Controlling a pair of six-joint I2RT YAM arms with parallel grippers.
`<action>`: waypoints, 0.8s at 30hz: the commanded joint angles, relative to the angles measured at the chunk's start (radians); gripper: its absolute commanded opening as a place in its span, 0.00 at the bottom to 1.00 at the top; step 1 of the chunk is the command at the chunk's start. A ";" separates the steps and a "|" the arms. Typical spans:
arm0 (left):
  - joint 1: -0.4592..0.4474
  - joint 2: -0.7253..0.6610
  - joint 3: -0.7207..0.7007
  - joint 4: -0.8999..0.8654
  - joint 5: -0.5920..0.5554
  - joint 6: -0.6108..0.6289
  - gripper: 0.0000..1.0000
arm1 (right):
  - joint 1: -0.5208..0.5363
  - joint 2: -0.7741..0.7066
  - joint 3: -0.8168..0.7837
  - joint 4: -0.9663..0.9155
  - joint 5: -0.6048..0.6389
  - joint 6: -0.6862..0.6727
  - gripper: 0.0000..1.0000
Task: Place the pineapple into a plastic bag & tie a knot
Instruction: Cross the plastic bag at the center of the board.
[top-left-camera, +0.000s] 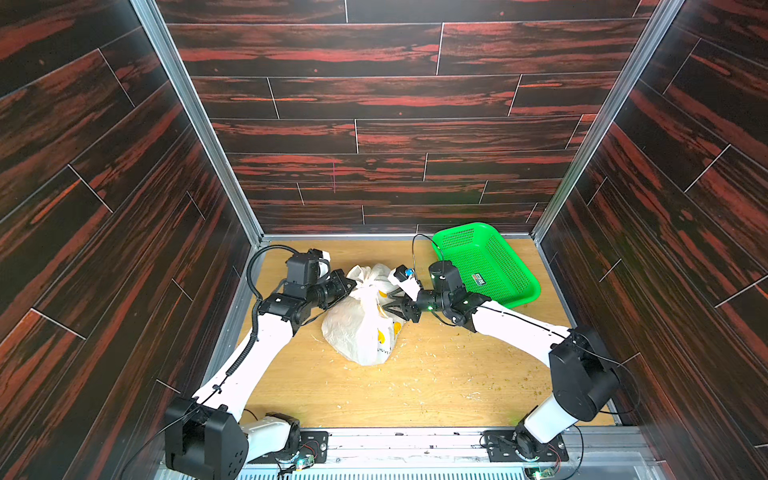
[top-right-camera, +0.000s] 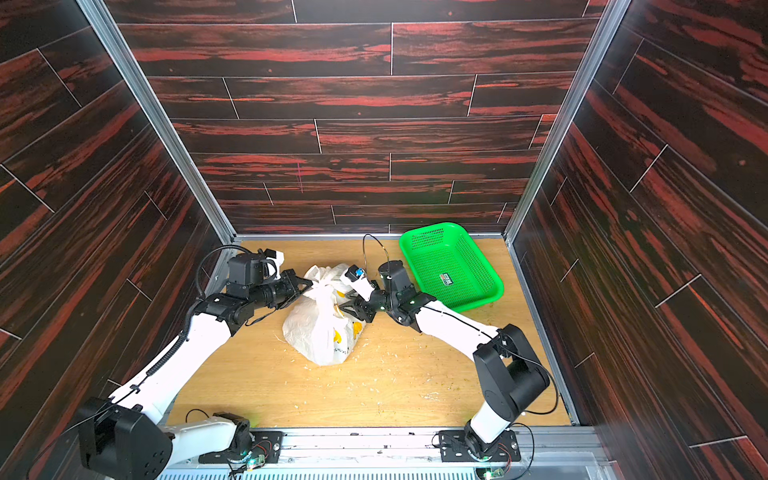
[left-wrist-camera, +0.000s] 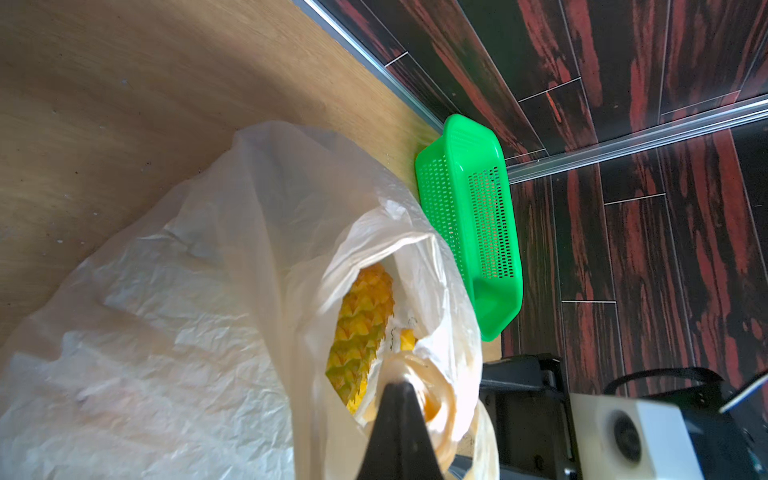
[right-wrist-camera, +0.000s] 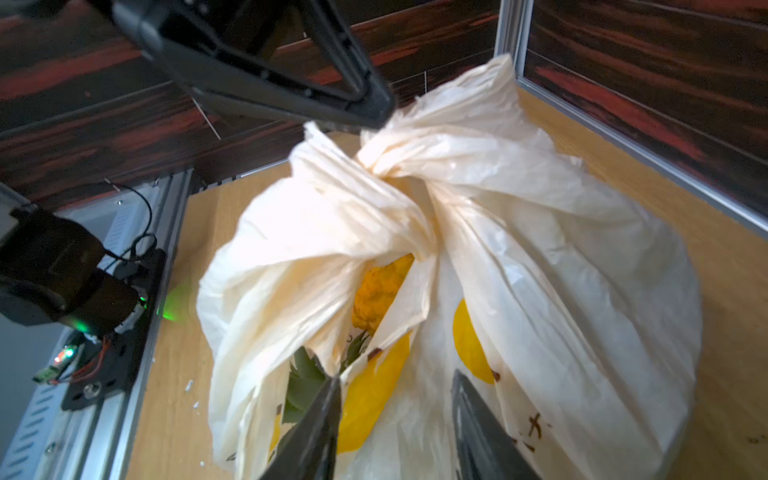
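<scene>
Left pincer (right-wrist-camera: 373, 117) is clamped on a strap at the knot (right-wrist-camera: 395, 166). Right pincer (right-wrist-camera: 395, 380) has its jaws apart and grips nothing, it seems. Best to take the free loop close in and pull level. The plastic bag (top-left-camera: 357, 328) stands on the table (top-left-camera: 436, 374) with the pineapple (left-wrist-camera: 361, 324) inside, long axis upright, knot end at the top.

We read no text: the dark lettering (top-left-camera: 384, 351) on the plastic bag (top-left-camera: 353, 332), lower centre, and the sticker (top-left-camera: 478, 279) in the green basket (top-left-camera: 505, 253), right of centre, are too small.
</scene>
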 joint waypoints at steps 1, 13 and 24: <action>0.002 0.013 0.002 0.003 0.015 0.005 0.00 | 0.005 -0.012 -0.033 0.065 -0.056 -0.116 0.51; 0.002 0.037 0.011 -0.025 0.022 0.020 0.00 | 0.061 0.014 -0.022 0.022 -0.031 -0.229 0.51; 0.001 0.056 0.026 -0.025 0.029 0.025 0.00 | 0.067 0.070 0.024 -0.007 0.011 -0.284 0.44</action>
